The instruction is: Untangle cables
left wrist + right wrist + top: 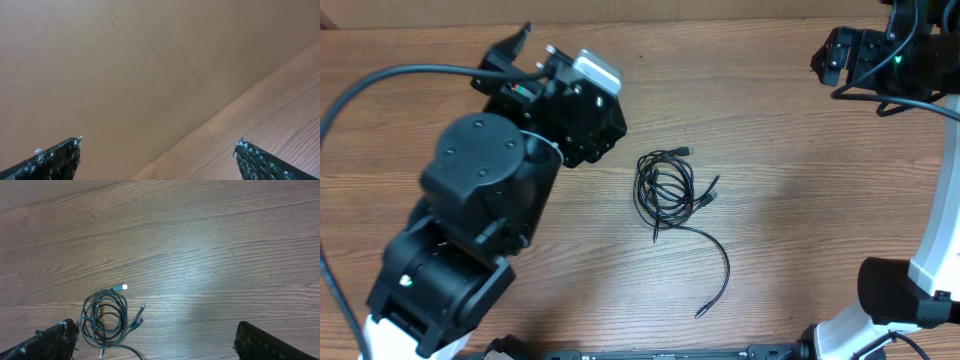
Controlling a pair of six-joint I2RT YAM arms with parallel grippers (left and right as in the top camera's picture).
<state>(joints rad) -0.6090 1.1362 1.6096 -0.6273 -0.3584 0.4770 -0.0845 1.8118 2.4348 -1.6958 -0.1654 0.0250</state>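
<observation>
Overhead first. Roughly mid-counter [800, 200] sit the cables [668, 190]: thin black cords wound into a loose oval coil. One silver-tipped plug [685, 151] pokes out at the top. A single long tail [725, 268] curves away toward the near edge. The coil is well apart from both arms, with the left arm [480, 170] beside it and the right arm [880, 55] far off at the corner.
- Risk: a pinch through the middle of the coil likely grabs several loops at once and pulls the tangle tighter.
- Risk: the cords are light and the wood looks smooth, so the whole bundle may just slide along instead of separating.

Left wrist view. The left gripper [157, 147] is spread wide and holds nothing. Its pads [260, 162] are black and dimpled. It sees only a plain brown board [100, 65] and a strip of wood-grain counter [285, 110], no cables.
- Risk: any reach from this pose starts with the coil out of view, so a miss or a scrape on the counter is plausible.

Right wrist view. The right gripper [155, 330] is also wide apart and empty, looking down from high up. The cables [105, 317] lie at lower left, near one fingertip in the picture. The silver plug [120, 287] shows bright, and small dark plugs stick out on the right of the coil.
- Risk: thin round cord may slip between the pads.
- Risk: plugs may snag on loops when pulled.
</observation>
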